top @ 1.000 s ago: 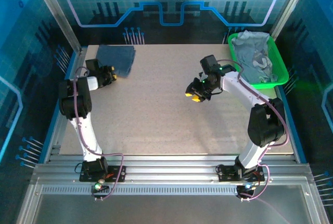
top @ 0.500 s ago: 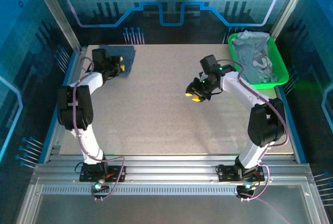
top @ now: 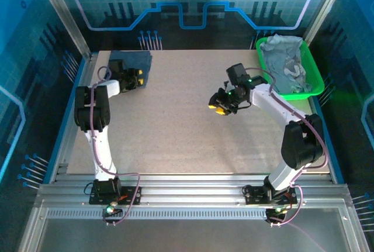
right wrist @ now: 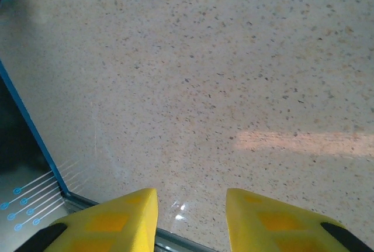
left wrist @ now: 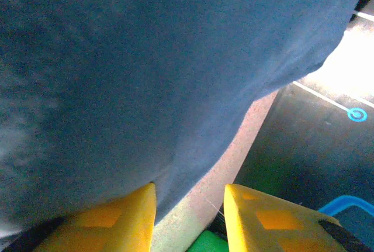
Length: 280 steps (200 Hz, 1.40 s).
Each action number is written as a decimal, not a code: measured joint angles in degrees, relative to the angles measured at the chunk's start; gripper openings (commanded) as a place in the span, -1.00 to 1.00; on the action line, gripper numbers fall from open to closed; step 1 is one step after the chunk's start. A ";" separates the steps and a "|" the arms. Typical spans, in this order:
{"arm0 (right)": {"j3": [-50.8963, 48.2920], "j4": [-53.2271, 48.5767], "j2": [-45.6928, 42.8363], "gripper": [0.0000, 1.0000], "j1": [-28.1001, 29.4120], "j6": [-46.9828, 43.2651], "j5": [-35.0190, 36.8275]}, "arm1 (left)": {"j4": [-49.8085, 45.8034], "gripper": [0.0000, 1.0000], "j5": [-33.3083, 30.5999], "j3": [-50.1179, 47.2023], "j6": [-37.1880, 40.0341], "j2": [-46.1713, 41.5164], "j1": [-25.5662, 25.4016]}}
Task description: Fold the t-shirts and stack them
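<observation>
Left claw (top: 139, 78): at the far left corner of the table (top: 175, 141), arm reaching out from its base
- jaws set narrow to moderate; yellow fingers (left wrist: 117, 223) apart with a clear gap, nothing clamped between them
- folded dark slate-blue t-shirt (top: 139, 60) lies directly under and ahead of this claw
- in the left wrist view the dark slate-blue t-shirt (left wrist: 146, 59) spreads ahead and to the left of the left claw (left wrist: 190, 217); its curved hem runs down to the tip of the left finger; contact there cannot be told
- a bare strip of tabletop shows in the gap, with the table edge just left of the right finger

Right claw (top: 217, 108): mid-table, right of centre, well apart from the left claw
- jaws at a similar moderate gap, holding nothing; the right claw (right wrist: 190, 217) has only speckled tabletop (right wrist: 234, 59) ahead of its fingers (right wrist: 111, 223)
- pale grey-blue t-shirts (top: 283, 62) are heaped, unfolded, in the green tray (top: 299, 95) to this claw's right and beyond it, near the table's far right corner; no contact with them
</observation>
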 measured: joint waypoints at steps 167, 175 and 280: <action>-1.55 7.52 -21.66 1.00 -4.76 -11.19 20.09 | -33.14 0.98 -25.40 -20.13 34.07 -59.65 -9.46; -1.40 5.64 -22.77 1.00 -4.76 -12.00 23.52 | -35.12 0.97 -29.73 -22.56 35.30 -62.47 -10.56; -47.10 39.23 -27.58 1.00 -7.96 -38.56 44.41 | -2.40 0.98 -41.97 -65.13 75.60 -69.92 -9.86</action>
